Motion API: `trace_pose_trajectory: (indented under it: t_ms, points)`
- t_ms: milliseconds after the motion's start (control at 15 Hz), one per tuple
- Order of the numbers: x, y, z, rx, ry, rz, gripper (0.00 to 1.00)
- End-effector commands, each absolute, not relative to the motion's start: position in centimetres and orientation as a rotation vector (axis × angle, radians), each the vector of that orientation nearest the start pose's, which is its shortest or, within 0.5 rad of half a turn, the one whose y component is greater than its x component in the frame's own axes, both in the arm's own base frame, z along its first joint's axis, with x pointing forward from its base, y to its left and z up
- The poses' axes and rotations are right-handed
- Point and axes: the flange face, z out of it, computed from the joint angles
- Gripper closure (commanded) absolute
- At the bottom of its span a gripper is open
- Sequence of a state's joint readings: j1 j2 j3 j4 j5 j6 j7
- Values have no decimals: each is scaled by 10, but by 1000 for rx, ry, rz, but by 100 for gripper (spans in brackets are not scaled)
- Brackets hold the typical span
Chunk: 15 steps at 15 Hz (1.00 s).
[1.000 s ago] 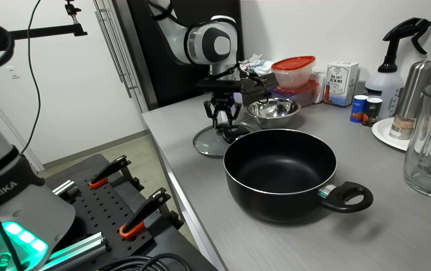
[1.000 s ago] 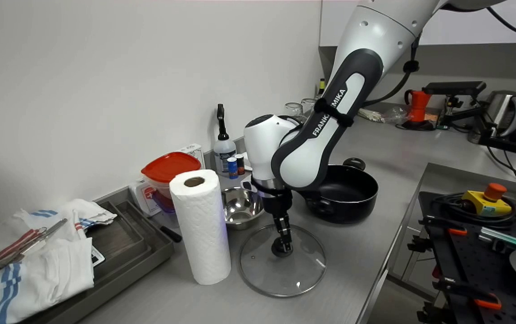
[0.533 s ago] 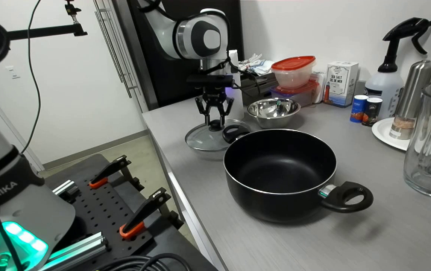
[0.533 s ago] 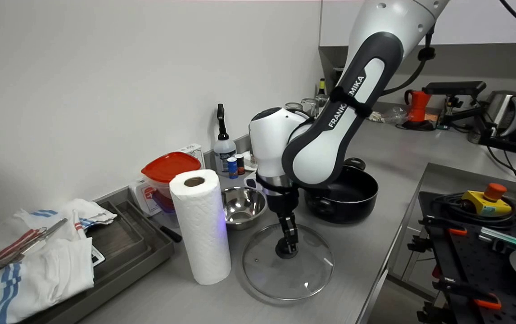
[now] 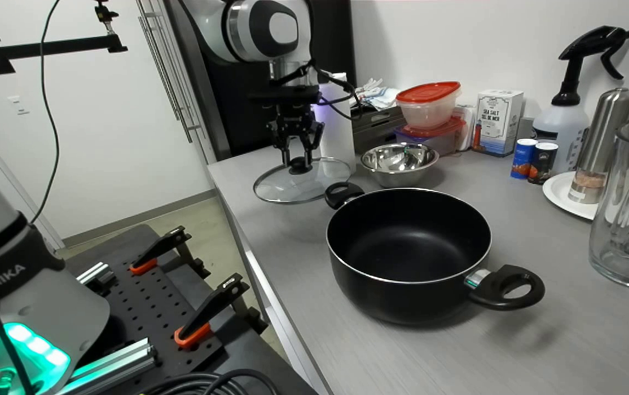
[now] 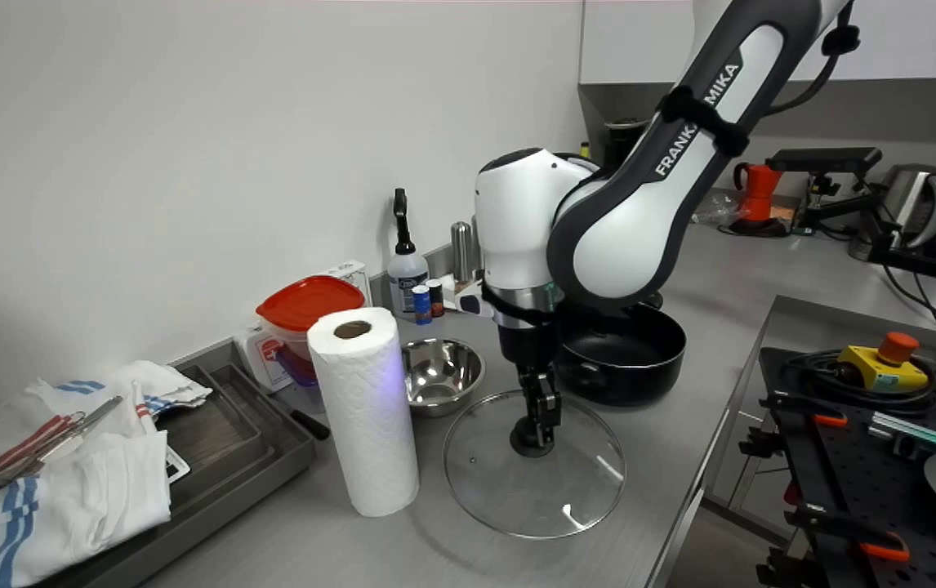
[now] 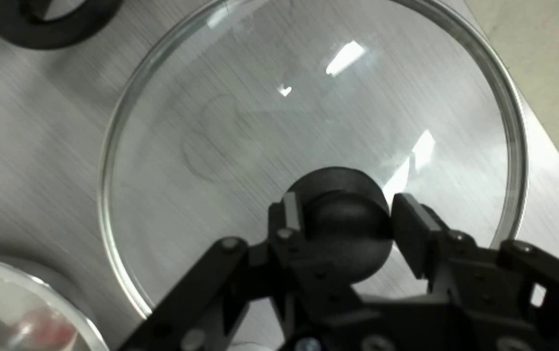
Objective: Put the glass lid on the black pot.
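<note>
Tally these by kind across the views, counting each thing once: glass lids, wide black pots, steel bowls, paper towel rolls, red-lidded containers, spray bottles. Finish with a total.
Glass lid: 1
Wide black pot: 1
Steel bowl: 1
Paper towel roll: 1
Red-lidded containers: 2
Spray bottle: 1
Total: 7

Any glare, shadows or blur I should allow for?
Wrist view: white glare on the glass lid, gripper looks slightly soft; in an exterior view, dim shadow beside the black pot; in both exterior views, purplish tint on the paper towel roll.
</note>
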<state>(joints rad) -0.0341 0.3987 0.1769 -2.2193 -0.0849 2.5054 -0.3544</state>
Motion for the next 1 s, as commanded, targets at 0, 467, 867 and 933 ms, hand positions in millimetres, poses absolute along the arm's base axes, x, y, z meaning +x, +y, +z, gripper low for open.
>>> trace_pose_trajectory:
  t_ms: [0, 467, 867, 933]
  points:
    - [513, 86, 231, -2999, -825, 99, 77]
    - [506, 74, 274, -3027, -706, 40, 77]
    - [506, 34, 287, -3057, -555, 46, 77]
    - [506, 26, 288, -3062, -525, 46, 77]
